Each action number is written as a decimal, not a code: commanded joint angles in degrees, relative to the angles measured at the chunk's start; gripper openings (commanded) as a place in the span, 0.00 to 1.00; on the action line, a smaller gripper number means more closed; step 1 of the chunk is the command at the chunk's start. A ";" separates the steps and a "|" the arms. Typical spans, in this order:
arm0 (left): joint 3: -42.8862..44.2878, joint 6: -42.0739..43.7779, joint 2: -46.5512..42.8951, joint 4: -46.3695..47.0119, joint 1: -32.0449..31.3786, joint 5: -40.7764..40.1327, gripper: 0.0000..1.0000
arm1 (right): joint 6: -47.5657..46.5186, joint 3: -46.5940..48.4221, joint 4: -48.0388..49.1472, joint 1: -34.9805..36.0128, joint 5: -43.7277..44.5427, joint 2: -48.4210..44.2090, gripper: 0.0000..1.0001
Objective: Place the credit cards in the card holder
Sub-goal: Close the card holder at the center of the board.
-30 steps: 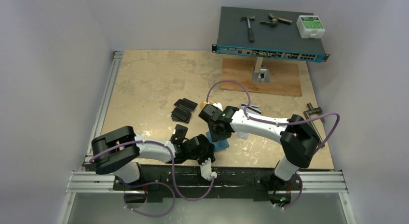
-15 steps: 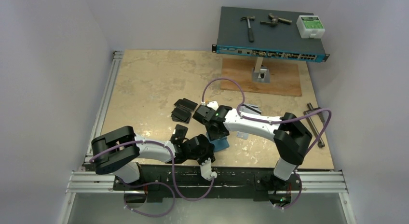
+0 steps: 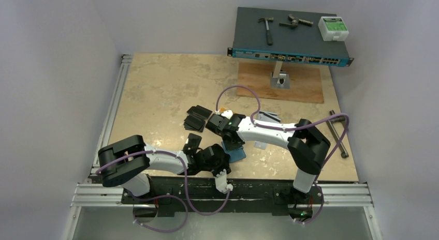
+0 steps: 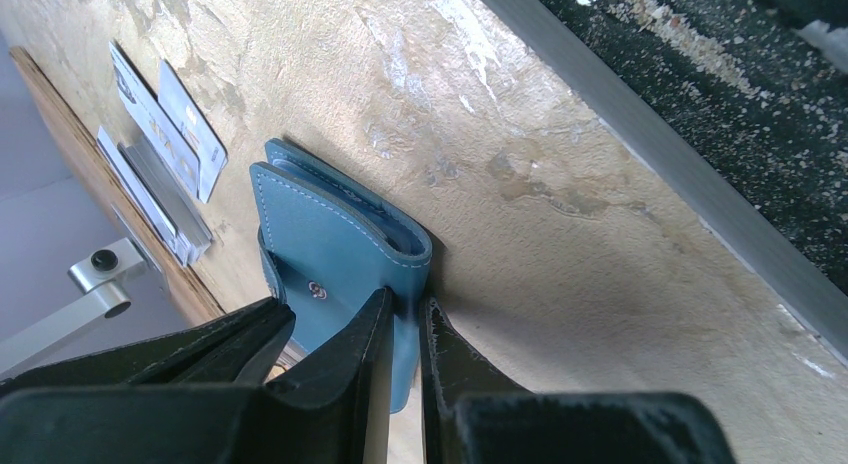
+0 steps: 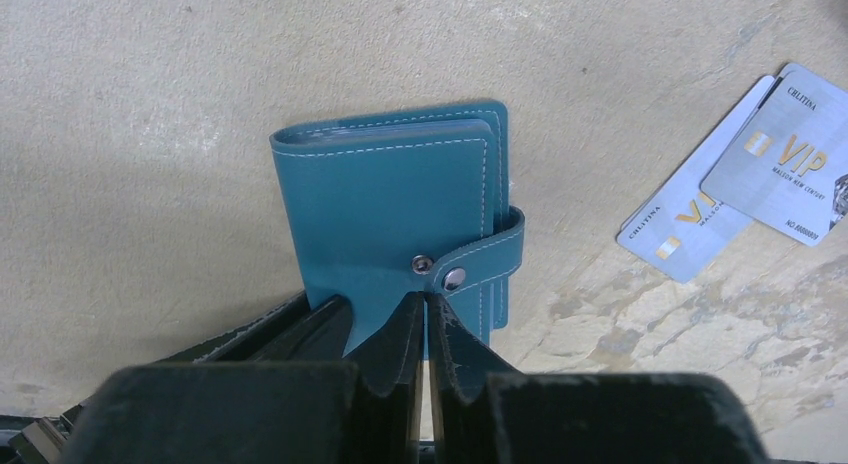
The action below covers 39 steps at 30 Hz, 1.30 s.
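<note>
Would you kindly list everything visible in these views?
holder: one, teal, folded shut, unsnapped, table's near middle
black cards: several, black, beyond holder, left
silver cards: several, silver-white, right of holder
switch: one, blue-grey, on stand, far right
hammer: one, dark, on switch
metal tool: one, dark, on switch
box: one, white and green, on switch
board: one, brown, under stand
bar: one, grey, table's right edge
table: one, tan
left pincer: one, black, shut on holder's edge
right pincer: one, black, shut, at holder

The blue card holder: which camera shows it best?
The right wrist view: most of the front of the card holder, snap tab included, faces the camera. The left wrist view shows it at a slant, partly hidden. The top view shows only a blue corner.
</note>
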 commanded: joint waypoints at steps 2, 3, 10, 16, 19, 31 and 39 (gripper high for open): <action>-2.23 -1.88 1.37 -12.07 0.29 0.74 0.00 | 1.30 -0.40 0.57 0.13 3.00 -2.55 0.00; -2.17 -1.96 1.29 -12.12 0.31 0.76 0.00 | 1.49 -0.46 0.69 0.14 3.38 -2.75 0.00; -2.23 -2.08 1.18 -12.56 0.33 0.76 0.00 | 1.43 -1.53 3.08 0.10 1.51 -1.97 0.00; -1.98 -2.04 1.24 -12.57 0.29 0.58 0.00 | 0.97 -2.69 4.83 0.09 -0.96 -1.05 0.00; -1.86 -1.94 1.23 -12.66 0.29 0.58 0.00 | 0.65 -2.65 5.09 0.06 -1.06 -0.87 0.00; -1.79 -1.88 1.16 -13.14 0.29 0.44 0.00 | -0.36 -2.95 6.21 -0.21 -4.93 0.11 0.00; -1.63 -2.11 0.97 -13.38 0.29 0.58 0.00 | 1.89 3.36 -2.61 -0.08 4.46 -4.78 0.29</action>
